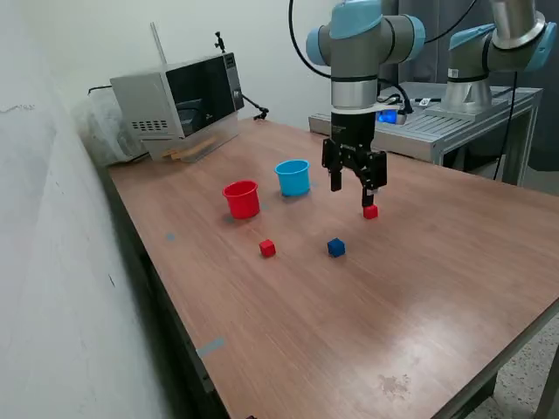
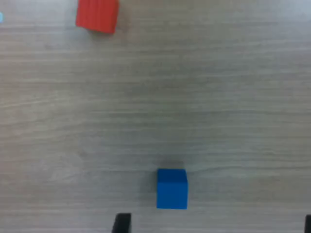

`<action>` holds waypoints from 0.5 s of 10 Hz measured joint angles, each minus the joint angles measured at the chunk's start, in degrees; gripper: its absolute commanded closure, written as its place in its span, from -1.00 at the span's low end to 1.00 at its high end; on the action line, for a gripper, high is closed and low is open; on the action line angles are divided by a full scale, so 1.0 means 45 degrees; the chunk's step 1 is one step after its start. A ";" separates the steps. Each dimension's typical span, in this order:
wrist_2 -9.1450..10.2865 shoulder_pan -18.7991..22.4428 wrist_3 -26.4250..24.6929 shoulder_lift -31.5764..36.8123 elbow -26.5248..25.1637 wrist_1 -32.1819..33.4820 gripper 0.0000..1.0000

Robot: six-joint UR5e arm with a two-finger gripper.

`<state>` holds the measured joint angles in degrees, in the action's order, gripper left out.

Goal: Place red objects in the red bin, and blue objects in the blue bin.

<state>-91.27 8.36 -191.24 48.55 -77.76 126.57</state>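
Exterior view: two red cubes, one blue cube, two cups, gripper spread, empty.

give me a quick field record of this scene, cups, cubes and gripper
red cup: upright on the table
blue cup: upright, at the exterior view's right of the red cup
red cubes: two on the table, one near the red cup, one by the gripper
blue cube: on the table, only one seen
gripper: above the table, jaws open, holding nothing
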 measured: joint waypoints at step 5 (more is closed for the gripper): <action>0.0009 -0.0037 -0.0002 -0.0963 0.0276 0.0597 -1.00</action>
<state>-91.23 8.19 -191.25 44.22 -76.52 129.26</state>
